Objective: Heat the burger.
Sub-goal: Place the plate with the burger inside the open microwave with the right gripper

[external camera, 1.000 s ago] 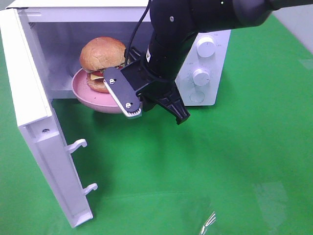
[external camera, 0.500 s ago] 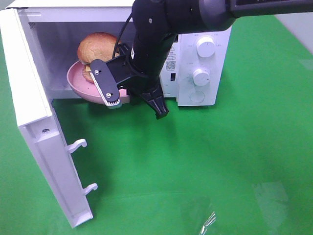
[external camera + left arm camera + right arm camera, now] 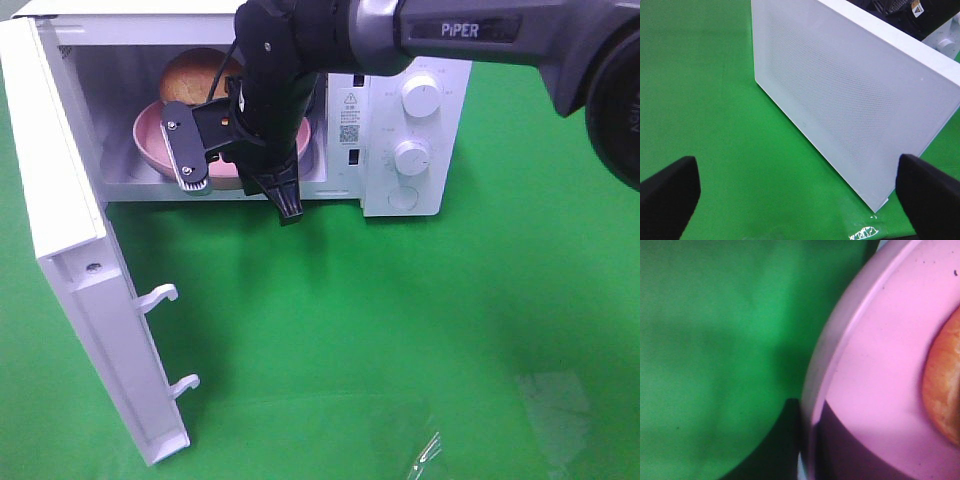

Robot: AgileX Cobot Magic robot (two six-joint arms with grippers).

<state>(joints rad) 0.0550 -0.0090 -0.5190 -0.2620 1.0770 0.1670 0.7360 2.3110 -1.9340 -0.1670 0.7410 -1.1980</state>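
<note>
The right gripper (image 3: 232,172), pinched on the rim of the pink plate (image 3: 150,135), had carried the burger (image 3: 195,70) from the doorway deeper into the open microwave (image 3: 400,190), leaving, apparently, only release and shutting the door (image 3: 70,230) before heating.

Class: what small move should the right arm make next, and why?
Probably ease the pink plate slightly deeper and lower it before letting go. The right gripper is shut on its rim. The burger sits on it inside the microwave, yet the plate's near edge looks close to the cavity's front lip.
</note>
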